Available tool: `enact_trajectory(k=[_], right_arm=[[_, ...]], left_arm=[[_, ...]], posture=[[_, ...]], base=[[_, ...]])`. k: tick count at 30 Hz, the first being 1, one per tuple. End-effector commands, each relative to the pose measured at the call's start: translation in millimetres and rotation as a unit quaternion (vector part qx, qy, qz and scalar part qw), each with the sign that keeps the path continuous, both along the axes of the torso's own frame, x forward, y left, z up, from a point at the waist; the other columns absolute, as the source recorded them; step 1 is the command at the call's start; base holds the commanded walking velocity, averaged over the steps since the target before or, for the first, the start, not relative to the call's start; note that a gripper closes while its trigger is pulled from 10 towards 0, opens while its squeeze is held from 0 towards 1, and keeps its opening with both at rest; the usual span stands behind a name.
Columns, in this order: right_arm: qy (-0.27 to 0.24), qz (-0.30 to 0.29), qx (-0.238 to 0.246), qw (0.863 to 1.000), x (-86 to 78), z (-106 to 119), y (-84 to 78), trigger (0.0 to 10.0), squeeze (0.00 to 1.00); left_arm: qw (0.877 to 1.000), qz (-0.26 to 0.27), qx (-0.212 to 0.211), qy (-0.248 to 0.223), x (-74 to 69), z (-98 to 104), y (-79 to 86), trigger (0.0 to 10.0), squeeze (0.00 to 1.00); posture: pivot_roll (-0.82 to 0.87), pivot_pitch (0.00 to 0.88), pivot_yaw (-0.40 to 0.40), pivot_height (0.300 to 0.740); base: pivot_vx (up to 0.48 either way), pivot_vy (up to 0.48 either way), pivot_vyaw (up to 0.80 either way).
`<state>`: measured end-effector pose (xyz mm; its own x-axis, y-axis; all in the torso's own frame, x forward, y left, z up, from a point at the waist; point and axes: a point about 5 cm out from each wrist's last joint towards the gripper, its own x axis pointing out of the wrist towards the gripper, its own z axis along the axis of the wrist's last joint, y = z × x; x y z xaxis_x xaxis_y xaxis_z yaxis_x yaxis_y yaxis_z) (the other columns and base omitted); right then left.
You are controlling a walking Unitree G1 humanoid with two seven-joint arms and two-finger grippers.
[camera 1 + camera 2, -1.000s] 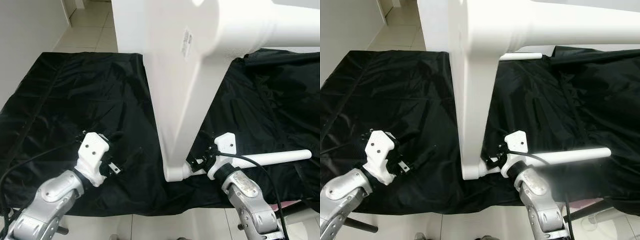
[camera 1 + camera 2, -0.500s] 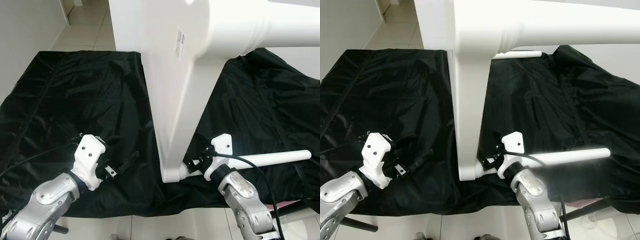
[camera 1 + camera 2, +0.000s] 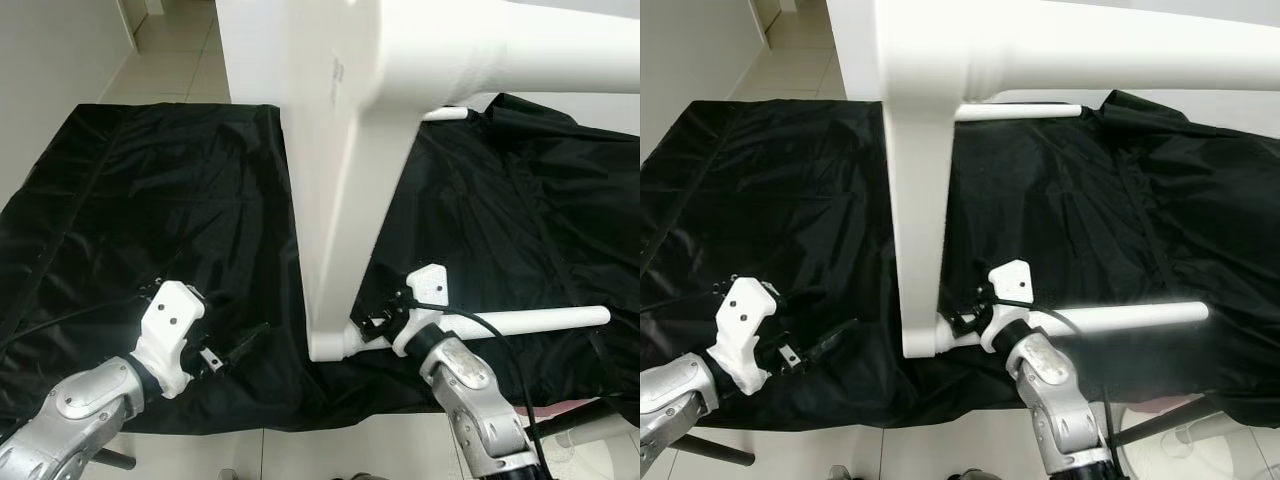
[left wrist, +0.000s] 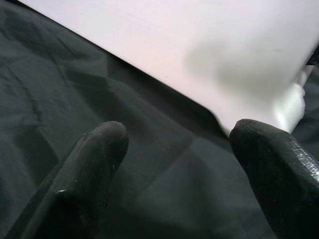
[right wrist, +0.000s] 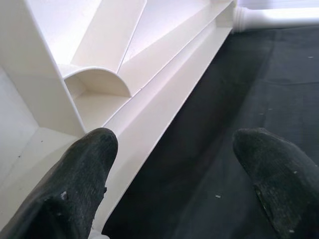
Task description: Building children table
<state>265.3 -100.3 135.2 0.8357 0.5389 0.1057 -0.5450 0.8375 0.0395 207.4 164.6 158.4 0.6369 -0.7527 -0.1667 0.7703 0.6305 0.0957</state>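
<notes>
The white children's table [image 3: 340,200] stands tipped on its edge on the black sheet [image 3: 150,200], its lower corner resting near the sheet's front edge. One leg is fitted and runs off overhead toward the right. Another fitted leg [image 3: 530,321] runs along the sheet toward its front right corner, and a third fitted one [image 3: 1020,111] lies toward the back edge behind the tabletop.

The right gripper [image 3: 378,322] sits at the table's lower corner with its fingers [image 5: 75,184] spread apart; the right wrist view looks into the ribbed underside, and nothing is held. The left gripper [image 3: 232,350] hovers low over the sheet just left of that corner, fingers [image 4: 94,164] also spread apart and empty.

Judgement: the step in hand is steadying or repositioning the tabletop before another leg goes in. The next move calls for a firm hold on the rim and for turning the table further.

Against the earlier frames, the tabletop's lower corner and the right gripper lie further left, and the left gripper has dropped lower and nearer the front edge.
</notes>
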Motion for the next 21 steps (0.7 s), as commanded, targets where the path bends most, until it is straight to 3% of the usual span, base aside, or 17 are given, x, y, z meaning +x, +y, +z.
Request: enact_trajectory(k=[1,11,21], right_arm=[[0.038,0.035,-0.005,0.999,-3.2,-16,18.0,10.0,0.00],[0.038,0.051,0.003,0.998,3.0,-18,31.5,10.0,0.00],[0.035,0.069,0.012,0.997,19.0,-19,54.4,10.0,0.00]], left_arm=[[0.988,-0.150,0.001,0.042,-16.7,0,-4.6,10.0,0.00],[0.988,-0.143,0.004,0.048,-16.1,3,1.7,10.0,0.00],[0.990,-0.135,0.007,0.047,-13.3,8,5.8,10.0,0.00]], posture=[[0.06,0.122,-0.014,0.740],[0.07,0.130,-0.012,0.740],[0.07,0.129,-0.009,0.740]], base=[[0.000,0.000,0.00],[0.000,0.000,0.00],[0.000,0.000,0.00]])
